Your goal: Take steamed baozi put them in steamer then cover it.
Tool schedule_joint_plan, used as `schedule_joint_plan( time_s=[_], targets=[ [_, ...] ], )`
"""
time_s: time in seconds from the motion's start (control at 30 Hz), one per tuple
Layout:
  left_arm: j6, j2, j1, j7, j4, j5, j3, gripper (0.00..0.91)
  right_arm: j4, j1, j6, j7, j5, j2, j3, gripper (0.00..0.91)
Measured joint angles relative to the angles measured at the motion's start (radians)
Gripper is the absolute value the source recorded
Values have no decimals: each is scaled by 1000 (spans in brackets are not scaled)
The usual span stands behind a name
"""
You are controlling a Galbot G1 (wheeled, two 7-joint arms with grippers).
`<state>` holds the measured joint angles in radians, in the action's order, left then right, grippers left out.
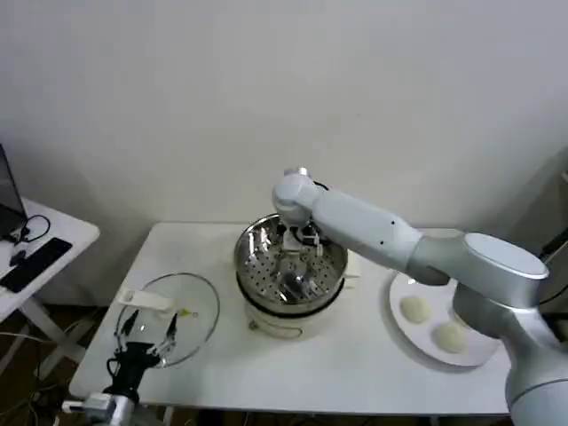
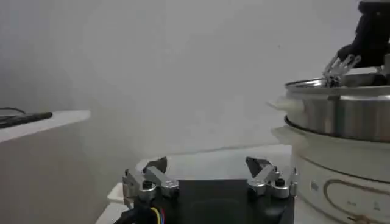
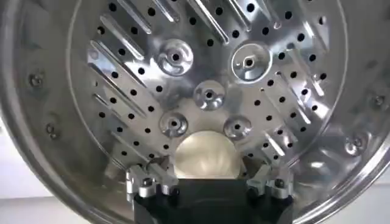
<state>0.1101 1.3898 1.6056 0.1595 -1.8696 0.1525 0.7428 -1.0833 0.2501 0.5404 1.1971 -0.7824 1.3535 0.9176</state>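
- Centre of the head view: the right gripper [image 1: 296,257] reaches down into the steamer [image 1: 251,257], its fingers open around a baozi [image 3: 204,155] on the perforated floor
- Right of the frame: three more baozi [image 1: 414,308] lie on a white plate [image 1: 401,330]
- Lower left: the left gripper [image 1: 140,348] hangs with fingers spread over the near rim of the glass cover [image 1: 197,311], which rests flat on the table [image 1: 355,368]

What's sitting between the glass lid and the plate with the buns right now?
In the head view, the steamer stands between the cover and the plate, with the right gripper reaching into its basket.
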Motion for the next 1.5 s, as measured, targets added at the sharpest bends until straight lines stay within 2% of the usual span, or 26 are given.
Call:
schedule_joint_plan(
  time_s=[0.23, 0.43, 0.73, 0.93, 1.1, 1.2, 1.5],
  targets=[
    [0, 1, 1, 0, -2, 0, 3, 907, -65, 62, -6, 22, 73, -52, 29, 907],
    [-4, 0, -1, -1, -3, 0, 3, 907, -141, 166, -60, 43, 235, -162, 72, 907],
    [-10, -4, -10, 4, -9, 2, -6, 907, -204, 314, -325, 39, 664, -416, 200, 907],
    [-13, -3, -18, 8, -22, 3, -10, 907, -206, 307, -466, 28, 835, -589, 231, 907],
    [-22, -2, -20, 1, -33, 5, -16, 907, -203, 215, -534, 20, 885, -708, 188, 907],
    [-25, 0, -17, -5, -36, 4, -21, 907, -195, 134, -555, 16, 886, -749, 140, 907],
    [-26, 11, -3, -16, -47, -9, -14, 907, -128, -143, -560, 11, 803, -782, -63, 907]
  ],
)
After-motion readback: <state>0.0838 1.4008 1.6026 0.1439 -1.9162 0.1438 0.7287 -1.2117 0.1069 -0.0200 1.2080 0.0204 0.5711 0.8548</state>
